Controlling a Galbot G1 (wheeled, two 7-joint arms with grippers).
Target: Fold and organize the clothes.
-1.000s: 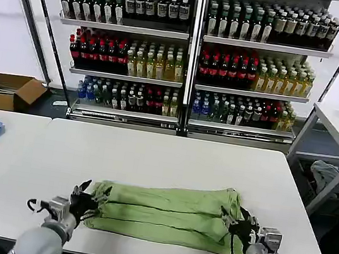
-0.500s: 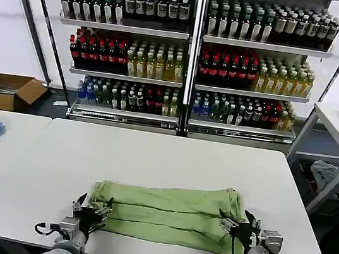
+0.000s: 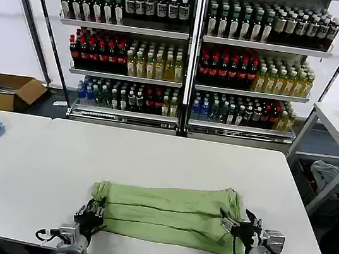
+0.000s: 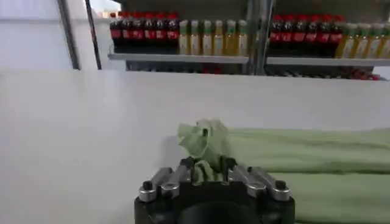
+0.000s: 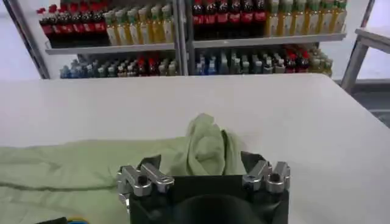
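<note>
1. While the shirt [image 3: 169, 213] lies folded into a long band near the table [image 3: 165, 158] front edge, the left claw [image 3: 88, 216] is clamped on its left end.
2. The right claw [image 3: 235, 227] is open above its right end.

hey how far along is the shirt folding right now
Partly done. The green shirt already lies folded lengthwise into a long narrow band near the front of the white table. In hand: the left tool is shut on the band's left end, with fabric bunched between its fingers, and the right tool is open above the right end. Left, judging by the long shape: probably folding the band across into a compact stack.
</note>
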